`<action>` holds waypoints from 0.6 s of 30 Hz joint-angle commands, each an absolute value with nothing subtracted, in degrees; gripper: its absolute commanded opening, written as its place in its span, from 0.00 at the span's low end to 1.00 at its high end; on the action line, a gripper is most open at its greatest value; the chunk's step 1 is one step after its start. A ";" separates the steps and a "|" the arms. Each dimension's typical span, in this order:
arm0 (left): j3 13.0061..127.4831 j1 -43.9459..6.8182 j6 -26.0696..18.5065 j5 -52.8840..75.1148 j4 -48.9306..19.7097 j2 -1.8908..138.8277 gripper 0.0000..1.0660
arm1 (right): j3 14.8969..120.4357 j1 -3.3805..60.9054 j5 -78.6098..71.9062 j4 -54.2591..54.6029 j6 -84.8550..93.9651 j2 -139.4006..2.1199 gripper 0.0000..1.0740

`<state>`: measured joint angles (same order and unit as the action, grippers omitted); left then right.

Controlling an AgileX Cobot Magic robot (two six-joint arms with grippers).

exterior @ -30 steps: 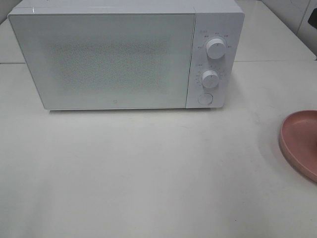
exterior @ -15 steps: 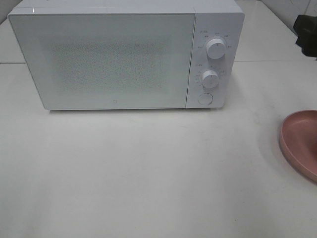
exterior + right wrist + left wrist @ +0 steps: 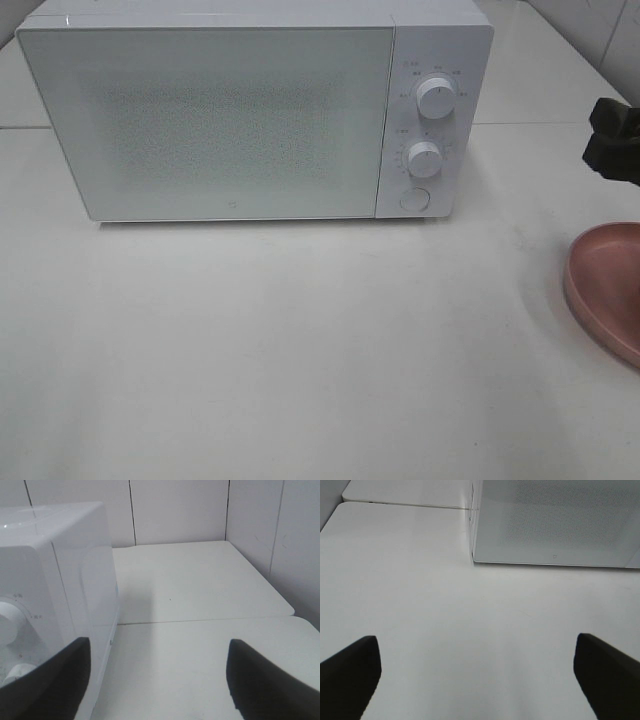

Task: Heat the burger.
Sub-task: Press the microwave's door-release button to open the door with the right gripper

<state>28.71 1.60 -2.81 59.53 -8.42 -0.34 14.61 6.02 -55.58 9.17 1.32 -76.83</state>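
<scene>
The burger is out of view in every frame. The white microwave point(image 3: 200, 120) stands at the back of the table with its door shut; its front also shows in the left wrist view point(image 3: 555, 520) and its knob side in the right wrist view point(image 3: 55, 580). My left gripper point(image 3: 477, 680) is open over bare table in front of the microwave, holding nothing. My right gripper point(image 3: 157, 680) is open and empty to the right of the microwave. A black part of my right arm point(image 3: 612, 140) shows at the right edge, above the plate.
A round pink plate point(image 3: 600, 285) lies at the right edge of the white table point(image 3: 300, 350), partly cut off; what shows of it holds nothing. Two knobs point(image 3: 436, 97) point(image 3: 424, 158) and a round button point(image 3: 414, 199) sit on the microwave's right panel. Walls stand behind.
My right arm's black end has come down along the right edge of the high view, from the top corner toward the pink plate. Nothing else has moved.
</scene>
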 commanded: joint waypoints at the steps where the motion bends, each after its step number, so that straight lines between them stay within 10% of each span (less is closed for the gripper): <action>1: 28.53 1.43 -2.86 59.36 -8.48 -1.43 0.96 | 13.64 10.14 -58.61 13.92 5.04 -78.32 0.69; 18: 28.53 1.43 -2.86 59.36 -8.48 -1.43 0.96 | 13.35 34.66 -69.96 37.70 11.57 -88.24 0.69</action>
<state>28.71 1.60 -2.81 59.53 -8.42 -0.34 13.41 34.09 -68.35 36.90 10.77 -88.29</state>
